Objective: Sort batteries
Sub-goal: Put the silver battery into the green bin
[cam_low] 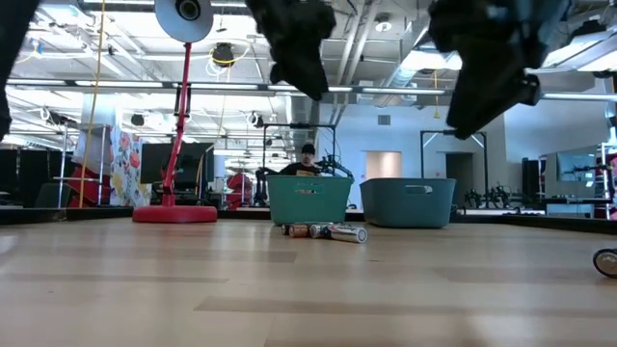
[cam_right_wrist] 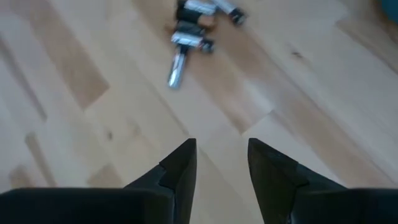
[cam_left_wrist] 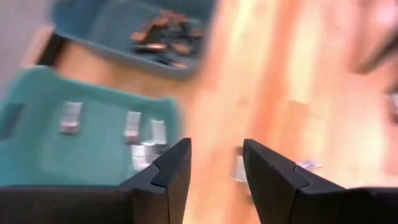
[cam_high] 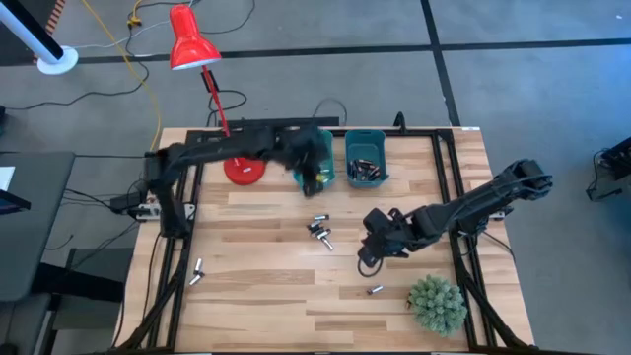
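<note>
While both pincers point(cam_left_wrist: 216, 163) point(cam_right_wrist: 221, 163) gape empty: tiny metallic cylindrical batteries point(cam_high: 319, 232) on pale grained wood point(cam_high: 266, 286).

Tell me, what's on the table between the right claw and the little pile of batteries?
Nothing. The right claw's own view shows only bare wood up to the batteries.

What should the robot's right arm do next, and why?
Probably reach forward and lower the right gripper onto the small cluster of batteries in the middle of the table. Its fingers are apart with nothing between them, and the right wrist view shows those batteries lying loose just ahead. The left gripper, also empty, hangs over the left teal bin.
</note>
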`<state>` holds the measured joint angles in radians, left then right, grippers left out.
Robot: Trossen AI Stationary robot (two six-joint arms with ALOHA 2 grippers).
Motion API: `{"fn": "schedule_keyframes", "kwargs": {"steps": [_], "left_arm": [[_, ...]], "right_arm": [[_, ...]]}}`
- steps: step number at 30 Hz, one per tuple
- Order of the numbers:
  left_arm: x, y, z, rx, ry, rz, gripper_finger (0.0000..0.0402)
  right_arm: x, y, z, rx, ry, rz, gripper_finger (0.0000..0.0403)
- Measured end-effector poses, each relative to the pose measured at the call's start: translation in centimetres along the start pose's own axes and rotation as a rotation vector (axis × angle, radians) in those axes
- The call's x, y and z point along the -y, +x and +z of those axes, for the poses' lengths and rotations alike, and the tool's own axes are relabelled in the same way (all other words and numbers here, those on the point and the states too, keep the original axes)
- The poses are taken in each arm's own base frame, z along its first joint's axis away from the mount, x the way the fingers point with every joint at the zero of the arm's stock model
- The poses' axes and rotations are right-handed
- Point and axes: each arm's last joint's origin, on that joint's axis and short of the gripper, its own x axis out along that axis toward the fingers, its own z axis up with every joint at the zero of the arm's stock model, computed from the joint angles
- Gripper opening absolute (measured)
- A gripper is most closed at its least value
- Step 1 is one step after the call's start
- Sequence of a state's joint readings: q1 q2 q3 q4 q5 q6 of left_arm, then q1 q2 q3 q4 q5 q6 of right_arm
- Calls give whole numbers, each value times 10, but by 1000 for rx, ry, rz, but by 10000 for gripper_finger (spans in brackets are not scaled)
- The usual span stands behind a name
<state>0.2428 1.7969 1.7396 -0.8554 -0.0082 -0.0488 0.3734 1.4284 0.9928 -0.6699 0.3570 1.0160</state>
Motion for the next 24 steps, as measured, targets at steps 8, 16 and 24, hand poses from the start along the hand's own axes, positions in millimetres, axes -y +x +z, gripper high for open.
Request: {"fn": "schedule_keyframes", "kwargs": {"steps": [8, 16, 24], "left_arm": [[63, -15, -82, 136, -99, -129, 141], [93, -34, -150, 107, -307, -152, 141], [100, -38, -164, 59, -224, -146, 141]], "right_arm": [[-16, -12, -29, -66, -303, 87, 158], [-26, -23, -52, -109, -630, 178, 183], [-47, 1, -72, -254, -783, 196, 200]]}}
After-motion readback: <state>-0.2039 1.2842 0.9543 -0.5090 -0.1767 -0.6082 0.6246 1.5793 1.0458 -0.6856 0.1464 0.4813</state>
